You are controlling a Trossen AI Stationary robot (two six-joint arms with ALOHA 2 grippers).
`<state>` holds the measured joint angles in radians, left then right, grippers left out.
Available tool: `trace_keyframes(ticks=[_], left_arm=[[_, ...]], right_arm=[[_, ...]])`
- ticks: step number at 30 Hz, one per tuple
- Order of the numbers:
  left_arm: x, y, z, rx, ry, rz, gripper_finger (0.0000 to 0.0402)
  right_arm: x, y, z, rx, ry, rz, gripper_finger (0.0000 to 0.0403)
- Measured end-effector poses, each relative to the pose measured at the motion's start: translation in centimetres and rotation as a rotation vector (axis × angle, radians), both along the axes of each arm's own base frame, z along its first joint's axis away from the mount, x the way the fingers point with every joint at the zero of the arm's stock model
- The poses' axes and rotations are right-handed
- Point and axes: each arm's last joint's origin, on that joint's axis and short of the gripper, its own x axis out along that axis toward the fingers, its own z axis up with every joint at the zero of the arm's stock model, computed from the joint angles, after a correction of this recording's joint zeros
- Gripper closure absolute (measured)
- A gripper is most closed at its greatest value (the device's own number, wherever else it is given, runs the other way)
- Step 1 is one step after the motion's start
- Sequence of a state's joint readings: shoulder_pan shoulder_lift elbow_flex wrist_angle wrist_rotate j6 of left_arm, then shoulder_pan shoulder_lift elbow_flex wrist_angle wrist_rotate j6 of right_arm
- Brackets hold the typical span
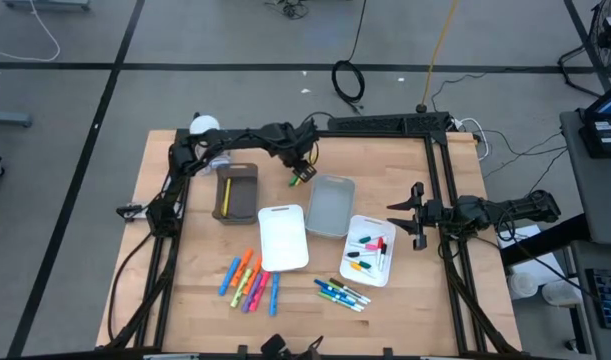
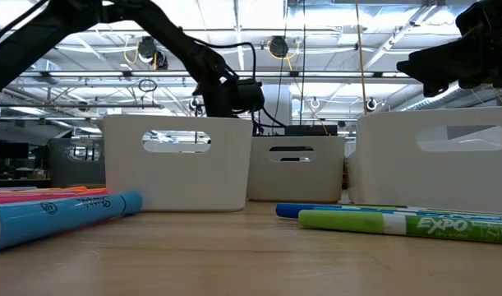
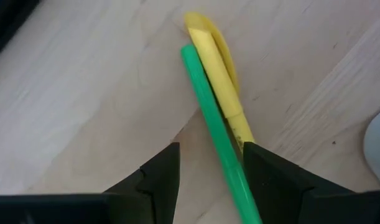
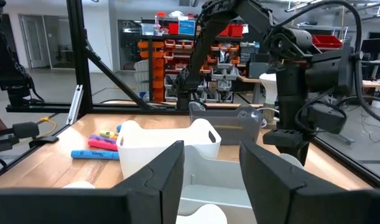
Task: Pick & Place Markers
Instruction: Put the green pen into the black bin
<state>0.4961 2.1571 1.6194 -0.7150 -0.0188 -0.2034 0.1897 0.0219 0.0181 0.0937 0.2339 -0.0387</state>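
Observation:
My left gripper (image 1: 303, 170) (image 3: 209, 149) is open and low over the table's far middle, between the brown tray (image 1: 237, 193) and the grey tray (image 1: 331, 205). A green marker (image 3: 208, 106) and a yellow marker (image 3: 217, 74) lie side by side on the wood (image 1: 299, 179). The green one runs between the fingers and the yellow one ends at one finger (image 3: 270, 174). Other markers lie in two groups near the front edge (image 1: 250, 280) (image 1: 340, 293). More sit in the right white tray (image 1: 370, 250), and one yellow marker in the brown tray. My right gripper (image 1: 417, 215) (image 4: 211, 149) waits open, right of that white tray. My left gripper comes down from above with a finger on either side of the green marker (image 3: 230, 162), which runs close along the inner face of one finger. I cannot tell whether that finger touches it or the yellow marker's end (image 3: 242, 134). Both markers lie on the table.
A white tray (image 1: 283, 238) stands in the middle between the brown and grey trays. Black frame rails run along the table's far and right sides (image 1: 440, 170). In the low view, a blue marker (image 2: 62, 215) and a green marker (image 2: 398, 220) lie in front of the trays.

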Motion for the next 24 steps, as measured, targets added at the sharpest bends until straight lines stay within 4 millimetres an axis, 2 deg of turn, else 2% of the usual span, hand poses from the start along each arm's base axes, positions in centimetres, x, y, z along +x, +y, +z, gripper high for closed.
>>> trace_keyframes(ticks=[8,18,21,24], left_arm=[[0.3,0.1,-1.7,-0.032,0.012,0.005,0.0222],[-0.1,0.2,-2.0,-0.056,0.040,0.057,0.0227],[-0.4,0.2,-2.1,-0.083,0.055,0.103,0.0257],[-0.5,0.2,-2.1,-0.092,0.062,0.129,0.0311]], right_arm=[[0.0,0.0,0.0,0.000,0.000,0.000,0.0261],[0.0,0.0,0.0,0.000,0.000,0.000,0.0261],[0.0,0.0,0.0,0.000,0.000,0.000,0.0261],[0.0,0.0,0.0,0.000,0.000,0.000,0.0261]])
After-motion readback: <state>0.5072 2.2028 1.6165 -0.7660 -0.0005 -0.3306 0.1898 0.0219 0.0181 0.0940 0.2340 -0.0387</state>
